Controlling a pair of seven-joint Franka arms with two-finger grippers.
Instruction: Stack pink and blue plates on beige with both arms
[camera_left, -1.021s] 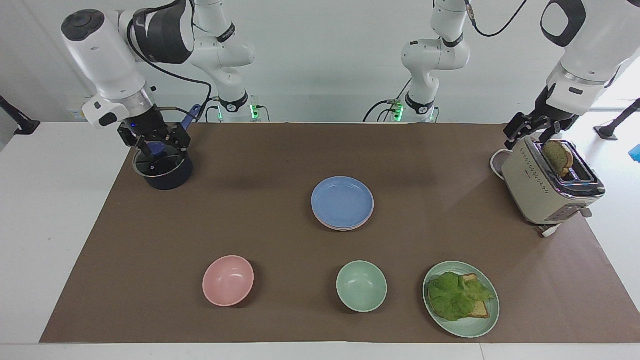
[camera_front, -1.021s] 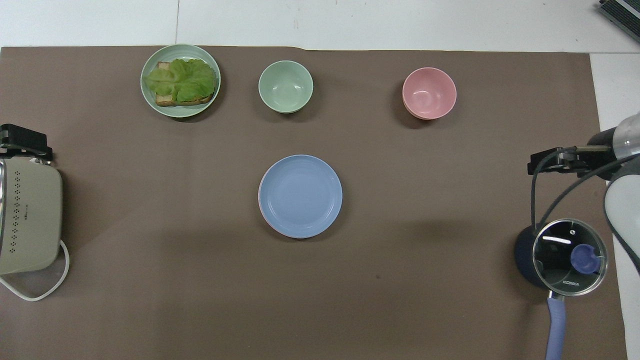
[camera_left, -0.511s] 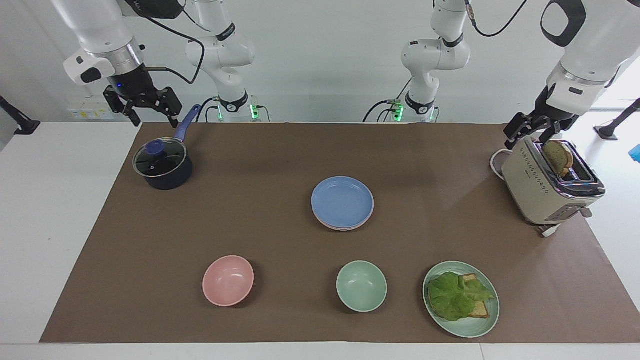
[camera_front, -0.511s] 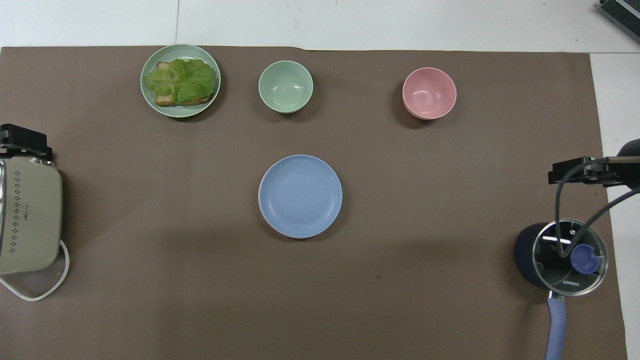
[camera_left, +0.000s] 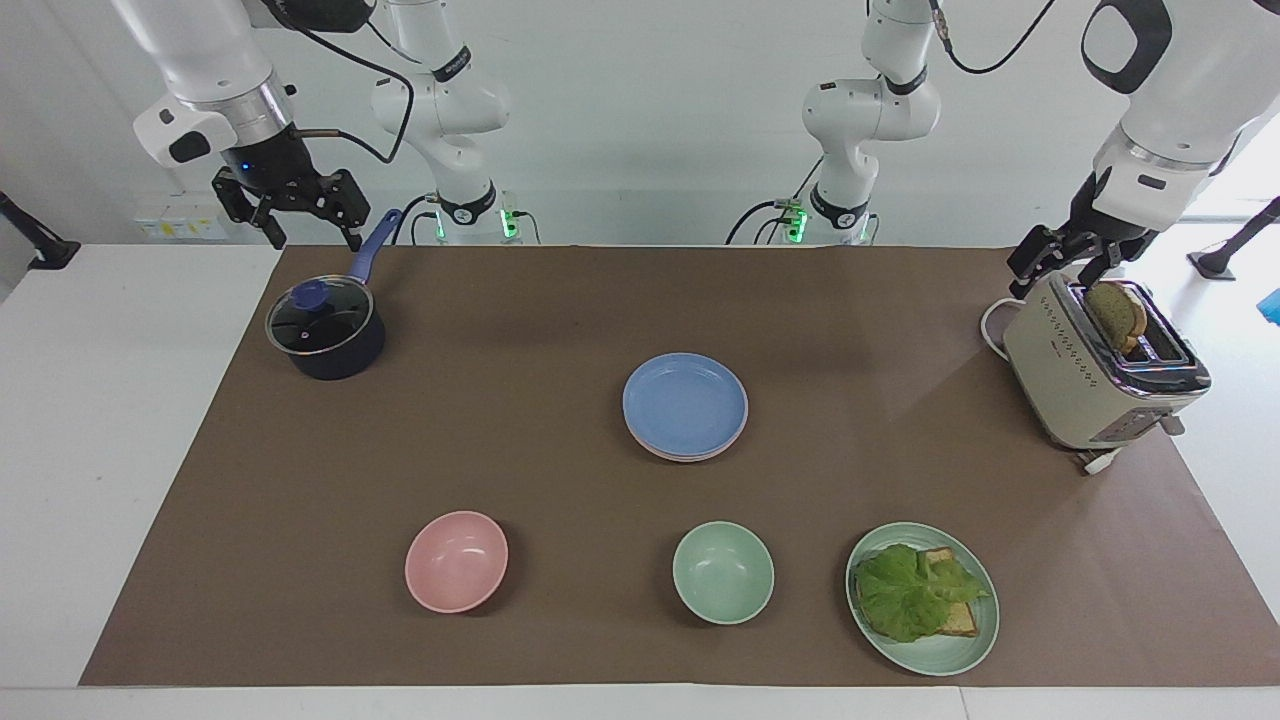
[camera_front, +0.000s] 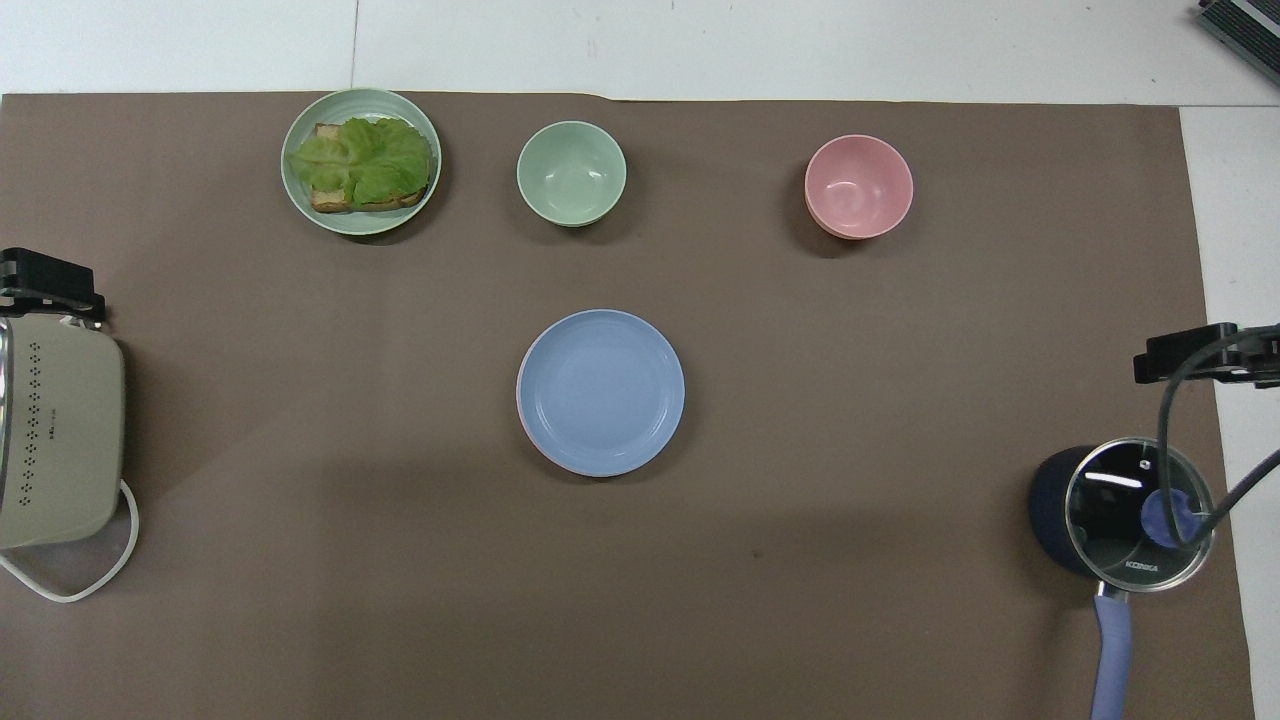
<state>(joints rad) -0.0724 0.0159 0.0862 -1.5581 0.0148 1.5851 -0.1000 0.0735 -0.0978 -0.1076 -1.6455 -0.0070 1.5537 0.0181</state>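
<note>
Blue plate tops stack at mat centre, pink plate rim showing beneath; beige plate unseen; right gripper spread wide, empty, above lidded saucepan; left gripper spread wide beside toaster.

Only one text is being read with certainty: the brand word "KONKA", printed in small pale letters on the glass lid of the dark pot, near the rim on the side of the blue handle, as it is being shown in the overhead view. A very small dark mark is being seen on the beige side of the toaster, under the rows of dots, but it cannot be read. No other text is being found.
</note>
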